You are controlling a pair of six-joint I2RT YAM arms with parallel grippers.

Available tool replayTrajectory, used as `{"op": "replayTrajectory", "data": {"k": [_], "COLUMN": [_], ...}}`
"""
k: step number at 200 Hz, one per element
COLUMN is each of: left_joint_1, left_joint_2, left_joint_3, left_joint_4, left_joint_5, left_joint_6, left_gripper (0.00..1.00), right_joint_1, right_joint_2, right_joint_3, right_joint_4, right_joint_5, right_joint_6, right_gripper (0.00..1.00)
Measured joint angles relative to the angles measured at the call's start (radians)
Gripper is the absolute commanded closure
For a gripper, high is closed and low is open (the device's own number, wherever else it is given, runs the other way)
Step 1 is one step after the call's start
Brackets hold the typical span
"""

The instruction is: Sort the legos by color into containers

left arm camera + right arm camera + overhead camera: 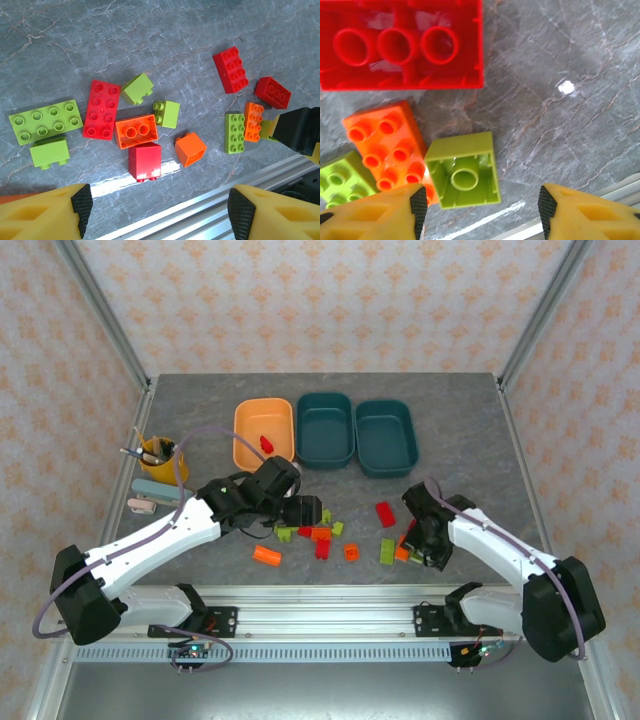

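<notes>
Holding nothing in right gripper [480, 210], jaws half wide, low over table [560, 60]. Just ahead, off-centre toward one finger [395, 212]: upturned green lego [462, 170], pressed against orange lego [385, 150]. Probably must shift sideways before closing.

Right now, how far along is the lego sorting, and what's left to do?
Barely started. Done: one red brick lies in the light orange tub; I see nothing in the two teal tubs. In hand: nothing gripped; the left end effector hovers open over the loose bricks, the right end effector sits open, low by an upturned green brick. Left: every loose brick, red, orange and green, on the table.
</notes>
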Motion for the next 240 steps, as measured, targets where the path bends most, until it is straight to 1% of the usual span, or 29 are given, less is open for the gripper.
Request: {"op": "replayTrajectory", "data": {"k": [30, 40, 80, 102, 139, 178, 189, 208, 240], "left_joint_1": [0.0, 0.0, 0.0, 0.0, 0.0, -0.006, -0.008, -0.011, -0.011], "left_joint_2": [0.0, 0.0, 0.005, 0.006, 0.009, 0.009, 0.009, 0.009, 0.009], "left_joint_3": [0.0, 0.0, 0.0, 0.0, 0.006, 0.006, 0.006, 0.006, 0.012], "left_joint_4": [0.0, 0.0, 0.002, 0.006, 0.026, 0.071, 0.088, 0.114, 0.134], "left_joint_5": [0.0, 0.0, 0.0, -0.002, -0.002, 0.035, 0.055, 0.08, 0.087], "left_joint_6": [0.0, 0.0, 0.0, -0.001, 0.0, 0.001, 0.001, 0.0, -0.008], "left_gripper": [0.25, 0.25, 0.25, 0.26, 0.26, 0.25, 0.24, 0.24, 0.23], "right_joint_1": [-0.042, -0.047, -0.049, -0.049, -0.049, -0.051, -0.051, -0.051, -0.051], "right_joint_2": [0.001, 0.002, 0.008, 0.011, 0.038, 0.112, 0.12, 0.126, 0.094], "right_joint_3": [-0.017, -0.017, -0.019, -0.029, -0.034, -0.029, -0.024, -0.014, 0.027], "right_joint_4": [0.03, 0.042, 0.061, 0.069, 0.076, 0.094, 0.095, 0.085, 0.05], "right_joint_5": [-0.016, -0.022, -0.026, -0.029, -0.03, -0.032, -0.033, -0.03, 0.016], "right_joint_6": [-0.013, -0.02, -0.024, -0.018, -0.008, -0.006, -0.006, -0.008, -0.016], "right_gripper": [0.4, 0.42, 0.46, 0.5, 0.52, 0.57, 0.6, 0.65, 0.66]}}
